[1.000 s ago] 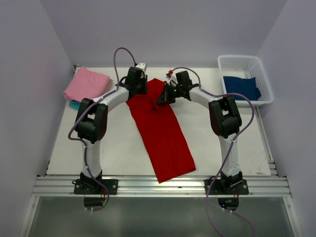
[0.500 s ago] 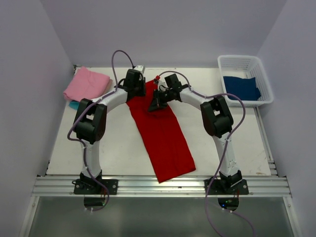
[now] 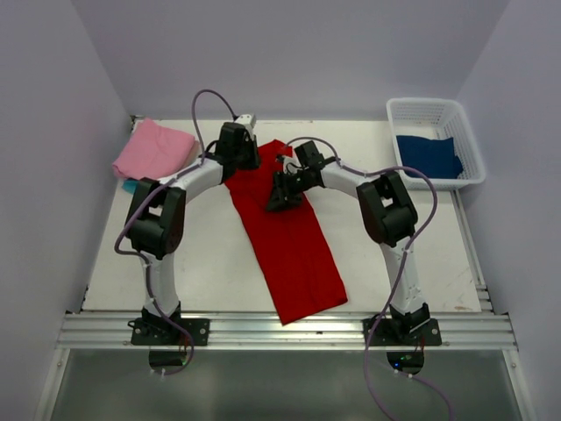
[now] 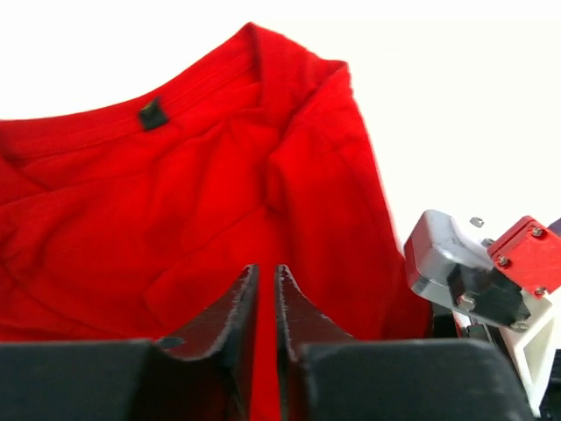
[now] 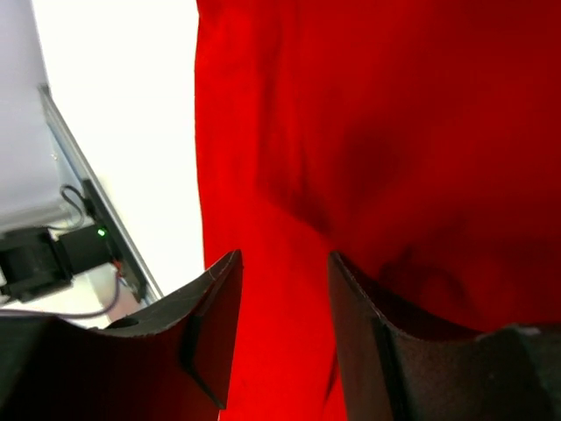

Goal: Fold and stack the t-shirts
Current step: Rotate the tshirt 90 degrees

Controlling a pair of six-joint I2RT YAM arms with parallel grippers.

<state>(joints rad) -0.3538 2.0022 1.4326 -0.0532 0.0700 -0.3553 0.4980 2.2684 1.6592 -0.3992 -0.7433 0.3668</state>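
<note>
The red shirt (image 3: 294,250) lay as a long strip on the counter (image 3: 202,254), running from 12 to 5 o'clock. The right jaws had slid toward 6 o'clock and now stood open over it. The left jaws had narrowed to a slit at the collar, and I could not tell whether they gripped cloth.

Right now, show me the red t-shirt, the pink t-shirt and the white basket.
red t-shirt (image 3: 296,254), overhead view, on its flat lower half.
pink t-shirt (image 3: 153,149), overhead view, on top of the folded cloth.
white basket (image 3: 425,110), overhead view, on its far wall.
</note>
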